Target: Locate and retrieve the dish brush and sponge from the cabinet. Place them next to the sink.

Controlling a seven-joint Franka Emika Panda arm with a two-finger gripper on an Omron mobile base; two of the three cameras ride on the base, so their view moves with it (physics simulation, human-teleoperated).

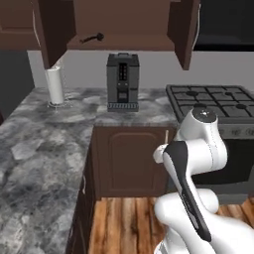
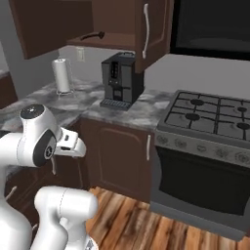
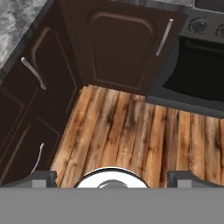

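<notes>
The pincer (image 3: 112, 177) stands open, empty, facing the floor. I think it should rise toward the dish brush (image 1: 93, 37) inside the open cabinet (image 1: 119, 41), approaching the handle level.

Arm folded low, gripper (image 3: 112, 177) open, pointing down

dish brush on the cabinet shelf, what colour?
All black, the dish brush lies on the cabinet shelf; left base view shows it best.
</notes>
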